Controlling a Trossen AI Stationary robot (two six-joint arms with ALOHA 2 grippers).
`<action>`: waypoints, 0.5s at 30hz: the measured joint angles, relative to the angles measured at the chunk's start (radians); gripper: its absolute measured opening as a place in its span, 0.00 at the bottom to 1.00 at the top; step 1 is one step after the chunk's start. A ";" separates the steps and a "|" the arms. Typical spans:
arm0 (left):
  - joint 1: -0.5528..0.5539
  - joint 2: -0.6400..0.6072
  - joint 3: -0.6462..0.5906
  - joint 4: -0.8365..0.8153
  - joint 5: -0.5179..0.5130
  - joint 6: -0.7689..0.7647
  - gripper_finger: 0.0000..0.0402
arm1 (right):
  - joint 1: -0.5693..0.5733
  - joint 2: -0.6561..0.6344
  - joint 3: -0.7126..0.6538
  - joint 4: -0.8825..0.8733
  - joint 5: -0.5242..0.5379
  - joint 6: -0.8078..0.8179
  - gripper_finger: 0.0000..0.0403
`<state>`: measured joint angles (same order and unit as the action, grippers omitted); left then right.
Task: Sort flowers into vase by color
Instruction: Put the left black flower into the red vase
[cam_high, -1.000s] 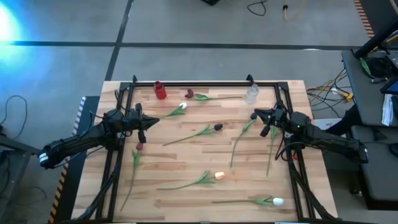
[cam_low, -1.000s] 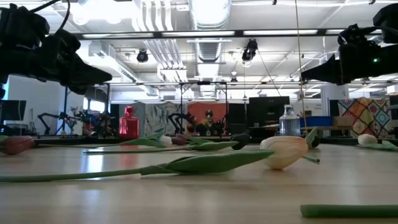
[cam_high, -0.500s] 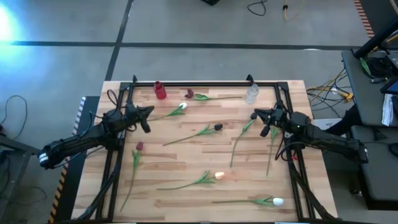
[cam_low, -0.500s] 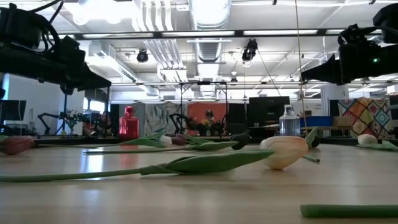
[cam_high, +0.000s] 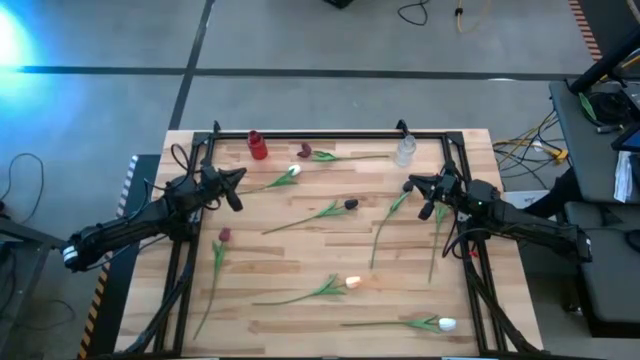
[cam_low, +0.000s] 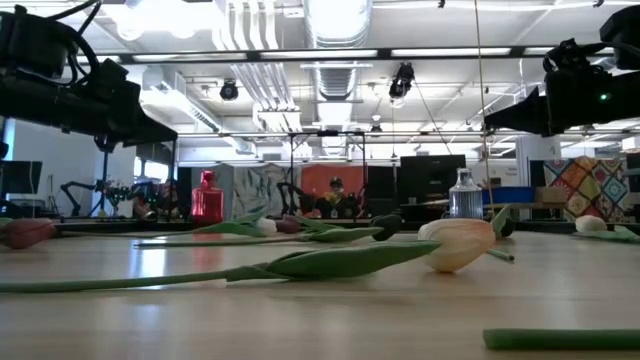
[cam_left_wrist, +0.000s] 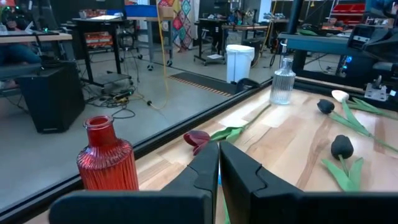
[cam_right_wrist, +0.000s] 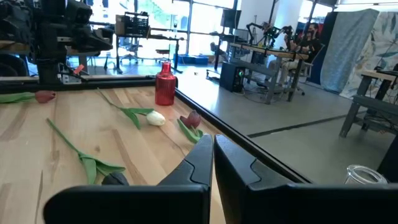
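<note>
Several artificial tulips lie flat on the wooden table on their stems and leaves. Dark heads lie at the maroon one (cam_high: 303, 151) by the far edge, the black one (cam_high: 351, 204) in the middle and the maroon one (cam_high: 224, 235) on the left. Light heads are the white one (cam_high: 294, 171), the peach one (cam_high: 352, 283) and the white one (cam_high: 446, 324) near the front. The red vase (cam_high: 258, 146) and the clear vase (cam_high: 405, 150) stand at the far edge. My left gripper (cam_high: 240, 180) hovers shut, pointing toward the maroon tulip by the far edge. My right gripper (cam_high: 412, 184) hovers shut beside a dark head (cam_high: 408, 186).
A black frame rail (cam_high: 330, 134) runs along the table's far edge behind both vases, and rails run down both sides. Two loose stems (cam_high: 437, 240) lie near the right arm. Bare wood (cam_high: 300, 250) lies between the flowers in the middle.
My left gripper swung from above the left maroon tulip toward the table's far edge and turned toward the maroon tulip there, then held still. The maroon head it had covered now shows fully. The flowers and the right arm kept still.
</note>
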<state>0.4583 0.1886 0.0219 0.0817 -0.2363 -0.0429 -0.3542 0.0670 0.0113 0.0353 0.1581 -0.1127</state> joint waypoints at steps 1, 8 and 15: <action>0.000 0.000 0.000 0.001 0.000 0.000 0.00 | 0.000 0.000 0.000 0.000 0.000 0.000 0.02; 0.000 0.000 0.000 0.024 0.015 -0.098 0.00 | 0.000 0.000 0.000 0.000 0.000 0.000 0.02; 0.000 0.000 0.000 0.261 0.012 -0.083 0.00 | 0.000 0.000 0.000 0.000 0.000 0.000 0.02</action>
<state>0.4583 0.1883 0.0219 0.3425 -0.2246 -0.1261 -0.3538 0.0669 0.0115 0.0355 0.1581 -0.1127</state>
